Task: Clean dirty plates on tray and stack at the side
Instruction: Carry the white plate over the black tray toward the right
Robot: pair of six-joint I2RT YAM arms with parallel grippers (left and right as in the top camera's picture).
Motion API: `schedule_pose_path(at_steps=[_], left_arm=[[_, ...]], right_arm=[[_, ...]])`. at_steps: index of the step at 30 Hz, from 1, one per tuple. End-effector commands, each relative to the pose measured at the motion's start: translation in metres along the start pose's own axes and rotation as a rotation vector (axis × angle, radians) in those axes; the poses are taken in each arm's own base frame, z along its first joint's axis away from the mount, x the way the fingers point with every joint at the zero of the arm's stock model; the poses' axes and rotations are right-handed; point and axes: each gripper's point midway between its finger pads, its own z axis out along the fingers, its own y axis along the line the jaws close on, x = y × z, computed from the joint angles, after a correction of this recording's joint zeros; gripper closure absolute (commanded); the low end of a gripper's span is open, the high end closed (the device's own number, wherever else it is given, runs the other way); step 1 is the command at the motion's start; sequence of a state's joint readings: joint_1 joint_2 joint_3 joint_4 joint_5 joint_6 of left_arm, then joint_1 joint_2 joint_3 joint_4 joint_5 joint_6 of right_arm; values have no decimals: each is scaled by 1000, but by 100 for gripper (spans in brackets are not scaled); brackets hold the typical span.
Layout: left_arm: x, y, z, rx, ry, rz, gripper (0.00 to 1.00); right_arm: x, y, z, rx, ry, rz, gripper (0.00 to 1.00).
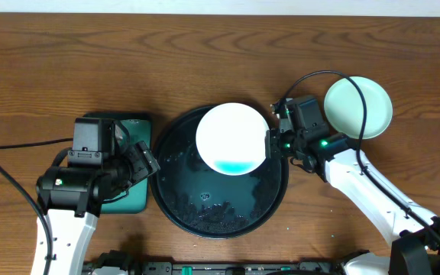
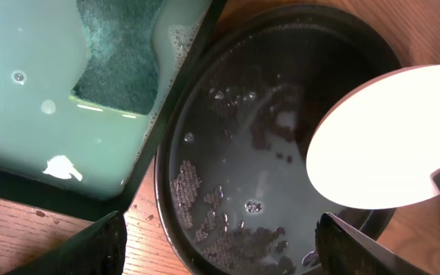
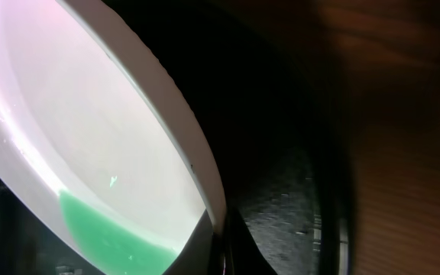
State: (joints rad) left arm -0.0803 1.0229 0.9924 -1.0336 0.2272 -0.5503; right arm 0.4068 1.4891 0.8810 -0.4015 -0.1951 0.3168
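The right gripper [image 1: 270, 143] is clamped on the 3 o'clock rim of the white plate [image 1: 231, 130]. The plate is over the black tray [image 1: 176, 195] toward its 12 o'clock side and seems tilted, with a teal tint of light at its 6 o'clock edge. The tray's wet floor from 6 to 9 o'clock lies uncovered. A mint-green plate [image 1: 357, 107] rests on the table [image 1: 52, 61] at 2 o'clock, well apart from the tray rim.

The left gripper [image 1: 145, 162] hangs at the tray's 9 o'clock, beside the teal tray [image 1: 128, 200]. Only its wrist view shows the fingers spread wide with nothing between them, and a sponge [image 2: 121, 53] lying in cloudy water.
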Motion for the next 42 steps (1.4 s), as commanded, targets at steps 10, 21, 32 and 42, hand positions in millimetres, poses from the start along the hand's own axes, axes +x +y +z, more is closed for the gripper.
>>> schedule_pose_path(at_steps=[10,21,32,42], left_arm=[[4,7,11,-36,43,-13,21],[6,8,12,-40,49,-14,21],[6,8,12,-40,49,-14,20],[7,9,12,-42,53,-15,21]], right_arm=[[-70,29,-59,245,-160,-278,99],[-102,41,-121,605,-289,-489,99],[-92,95,-192,1051,-529,-736,99],[-68,141,-223,1158,-633,-896,99]])
